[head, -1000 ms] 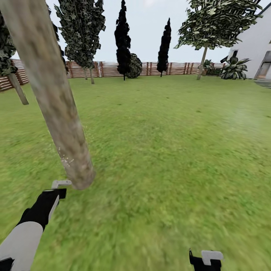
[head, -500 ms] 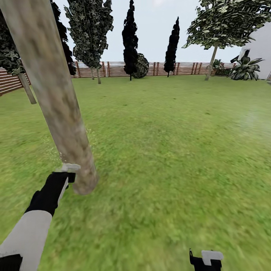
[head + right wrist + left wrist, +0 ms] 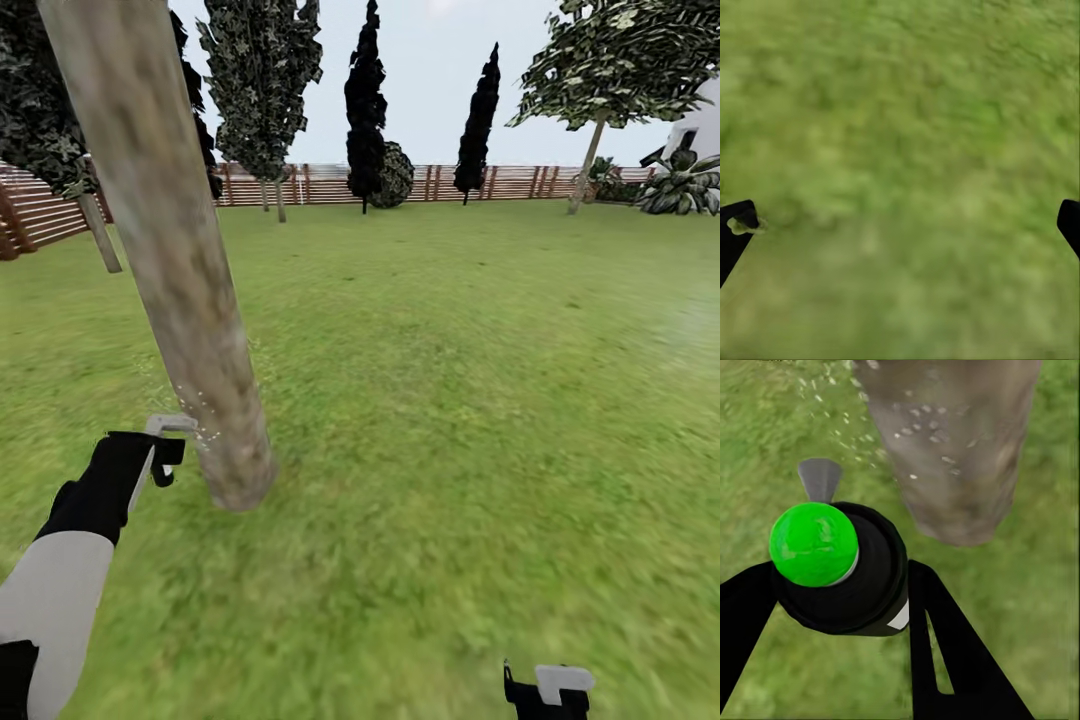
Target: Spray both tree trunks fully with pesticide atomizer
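A thick, mottled grey-tan tree trunk [image 3: 170, 260] leans across the left of the head view and meets the lawn close ahead. My left gripper [image 3: 148, 462] is shut on the pesticide atomizer [image 3: 844, 585], which has a black body, a bright green cap [image 3: 814, 544] and a grey nozzle [image 3: 819, 478]. The nozzle [image 3: 170, 424] points at the trunk's low part [image 3: 952, 442] from just beside it, and white droplets speckle the bark and the air there. My right gripper [image 3: 548, 690] hangs low at the front right, open over bare grass [image 3: 900, 150].
Green lawn stretches to a brown slat fence [image 3: 330, 183]. Another pale-trunked tree [image 3: 98, 232] stands back left and one [image 3: 588, 150] far right. Near-black conifers [image 3: 366, 100] line the fence, with a white house corner [image 3: 700, 125] at the right edge.
The head view has panned, sliding the scene rightward. My left gripper with the atomizer has risen along the trunk's lower part, still beside it. The right gripper has not moved.
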Controlling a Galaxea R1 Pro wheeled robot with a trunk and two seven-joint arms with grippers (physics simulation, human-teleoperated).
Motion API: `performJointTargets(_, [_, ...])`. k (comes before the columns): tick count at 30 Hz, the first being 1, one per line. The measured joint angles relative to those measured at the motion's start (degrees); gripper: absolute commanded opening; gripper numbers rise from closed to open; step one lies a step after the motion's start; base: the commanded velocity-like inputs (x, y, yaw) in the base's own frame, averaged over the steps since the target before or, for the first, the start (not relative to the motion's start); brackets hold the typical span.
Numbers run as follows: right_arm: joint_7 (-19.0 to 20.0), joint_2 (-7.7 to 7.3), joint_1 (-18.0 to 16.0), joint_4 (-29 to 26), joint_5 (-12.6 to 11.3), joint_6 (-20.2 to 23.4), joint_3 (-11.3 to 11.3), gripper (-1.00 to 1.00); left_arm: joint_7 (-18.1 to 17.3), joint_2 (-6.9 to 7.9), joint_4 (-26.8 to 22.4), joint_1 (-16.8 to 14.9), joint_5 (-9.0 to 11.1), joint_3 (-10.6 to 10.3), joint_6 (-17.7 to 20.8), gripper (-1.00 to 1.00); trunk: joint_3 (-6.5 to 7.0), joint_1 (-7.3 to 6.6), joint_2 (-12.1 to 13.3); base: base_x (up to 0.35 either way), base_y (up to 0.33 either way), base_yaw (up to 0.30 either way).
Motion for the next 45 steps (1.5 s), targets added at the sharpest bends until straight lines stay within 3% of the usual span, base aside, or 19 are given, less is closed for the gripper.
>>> performJointTargets(2, [0.01,0.0,-0.01,0.0,0.0,0.02,0.0,1.0,0.08,-1.94,-0.73,-0.42,-0.26,-0.04,-0.02,-1.0,0.0,0.0,0.0,0.0,0.0,0.277])
performJointTargets(3, [0.01,0.0,0.02,0.0,0.0,0.02,0.0,1.0,0.07,-2.22,-1.29,-0.61,-0.83,-0.03,0.04,-1.0,0.0,0.0,0.0,0.0,0.0,0.245])
performJointTargets(6, [0.05,0.0,0.0,0.0,0.01,0.04,0.01,1.0,0.08,-1.15,-1.72,-0.63,-1.39,0.54,0.08,-1.0,0.0,0.0,0.0,0.0,0.0,0.062])
performJointTargets(7, [0.05,0.0,-0.02,0.0,0.01,0.03,0.02,1.0,0.06,0.1,-1.75,-0.26,-1.73,0.63,0.07,-1.0,0.0,0.0,0.0,0.0,0.0,0.008])
performJointTargets(9, [0.03,0.0,0.01,0.0,0.01,0.01,0.01,1.0,0.03,0.91,-2.4,0.02,-1.13,0.66,0.12,-1.0,0.0,0.0,0.0,0.022,-0.044,0.001])
performJointTargets(14, [0.0,0.0,0.01,0.0,0.01,0.05,-0.04,1.0,0.11,0.27,-4.2,0.07,-0.94,0.83,0.14,-1.0,0.0,0.0,0.0,0.093,-0.228,0.0])
performJointTargets(45, [-0.02,0.0,0.0,0.0,0.01,-0.03,0.01,1.0,0.21,0.35,-4.23,0.07,-0.87,0.68,0.13,-1.0,0.0,0.0,0.0,0.01,-0.27,0.073])
